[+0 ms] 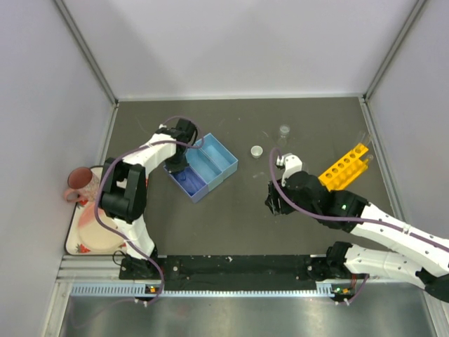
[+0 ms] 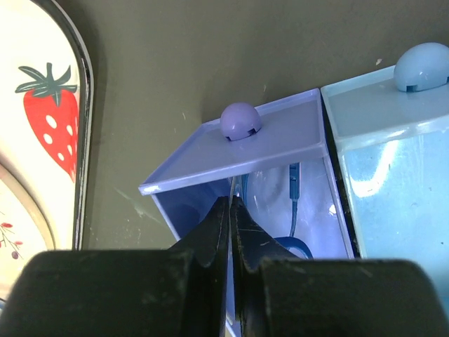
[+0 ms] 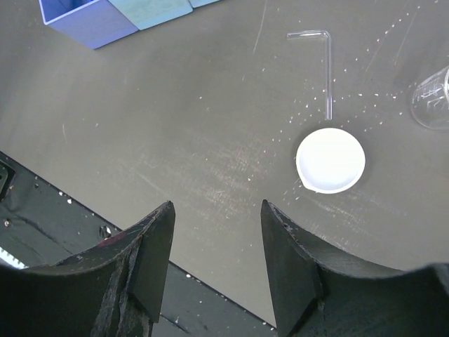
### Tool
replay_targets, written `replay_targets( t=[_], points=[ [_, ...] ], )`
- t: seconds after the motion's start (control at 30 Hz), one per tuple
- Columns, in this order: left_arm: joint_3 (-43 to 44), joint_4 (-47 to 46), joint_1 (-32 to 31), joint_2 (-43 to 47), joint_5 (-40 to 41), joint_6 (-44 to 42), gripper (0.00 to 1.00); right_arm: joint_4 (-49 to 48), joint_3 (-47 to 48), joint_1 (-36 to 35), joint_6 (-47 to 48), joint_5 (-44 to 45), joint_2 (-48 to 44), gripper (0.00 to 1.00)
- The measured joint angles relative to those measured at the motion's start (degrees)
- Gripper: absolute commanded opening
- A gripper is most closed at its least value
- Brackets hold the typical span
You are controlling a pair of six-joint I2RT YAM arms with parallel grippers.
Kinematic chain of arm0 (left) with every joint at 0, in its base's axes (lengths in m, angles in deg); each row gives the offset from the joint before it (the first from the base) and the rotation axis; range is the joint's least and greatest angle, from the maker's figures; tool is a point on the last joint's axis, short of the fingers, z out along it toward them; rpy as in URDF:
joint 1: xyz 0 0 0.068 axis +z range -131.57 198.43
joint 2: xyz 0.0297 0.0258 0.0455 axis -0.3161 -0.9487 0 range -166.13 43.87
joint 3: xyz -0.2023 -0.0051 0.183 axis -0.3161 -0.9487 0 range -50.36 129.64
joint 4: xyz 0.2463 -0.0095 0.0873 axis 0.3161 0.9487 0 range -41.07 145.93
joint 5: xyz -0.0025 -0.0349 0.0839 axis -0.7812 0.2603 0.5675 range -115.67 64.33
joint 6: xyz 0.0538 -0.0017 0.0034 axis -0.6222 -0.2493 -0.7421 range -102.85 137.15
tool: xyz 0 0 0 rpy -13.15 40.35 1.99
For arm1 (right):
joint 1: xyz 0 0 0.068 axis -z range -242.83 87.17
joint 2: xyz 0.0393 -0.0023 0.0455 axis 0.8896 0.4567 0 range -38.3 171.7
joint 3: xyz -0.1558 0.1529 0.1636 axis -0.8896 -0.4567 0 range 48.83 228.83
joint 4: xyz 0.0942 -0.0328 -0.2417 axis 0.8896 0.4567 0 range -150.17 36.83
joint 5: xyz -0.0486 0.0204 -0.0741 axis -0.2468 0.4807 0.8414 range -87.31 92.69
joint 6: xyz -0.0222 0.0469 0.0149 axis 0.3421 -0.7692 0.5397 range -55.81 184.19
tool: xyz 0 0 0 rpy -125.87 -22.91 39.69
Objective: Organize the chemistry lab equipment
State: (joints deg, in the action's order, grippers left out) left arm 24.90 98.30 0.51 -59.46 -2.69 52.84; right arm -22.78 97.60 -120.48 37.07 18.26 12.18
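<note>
The light-blue three-compartment tray [image 1: 210, 160] lies left of centre. Blue-framed goggles [image 2: 295, 242] sit in its darker end compartment [image 2: 266, 137]. My left gripper [image 1: 177, 168] reaches into that compartment; in the left wrist view it [image 2: 231, 200] is shut on the thin clear edge of the goggles. A white round dish [image 1: 257, 150] [image 3: 330, 160], a bent clear tube [image 3: 327, 63] and a clear beaker [image 1: 284, 131] [image 3: 431, 98] lie mid-table. The yellow holed rack [image 1: 344, 167] stands at the right. My right gripper [image 1: 276, 205] [image 3: 217, 210] is open and empty above bare table, short of the dish.
A dark-pink mug [image 1: 77, 184] and a pink strawberry plate [image 1: 95, 232] [image 2: 42, 119] sit at the left edge. Something clear [image 1: 365, 142] stands by the far end of the rack. A black rail [image 1: 231, 267] runs along the near edge.
</note>
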Motion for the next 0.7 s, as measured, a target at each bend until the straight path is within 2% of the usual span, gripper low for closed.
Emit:
replay_targets(
  t=[0.13, 0.27, 0.7],
  points=[
    [0.0, -0.1, 0.0, -1.3, -0.1, -0.3, 0.2, 0.5, 0.0, 0.0, -0.1, 0.4, -0.1, 0.54],
    [0.1, -0.2, 0.0, -1.7, -0.3, -0.5, 0.27, 0.8, 0.0, 0.0, -0.2, 0.4, -0.1, 0.55],
    [3.9, 2.1, 0.2, 1.1, -1.4, -2.9, 0.37, 1.3, 0.0, -0.3, -0.7, 0.4, -0.5, 0.56]
  ],
)
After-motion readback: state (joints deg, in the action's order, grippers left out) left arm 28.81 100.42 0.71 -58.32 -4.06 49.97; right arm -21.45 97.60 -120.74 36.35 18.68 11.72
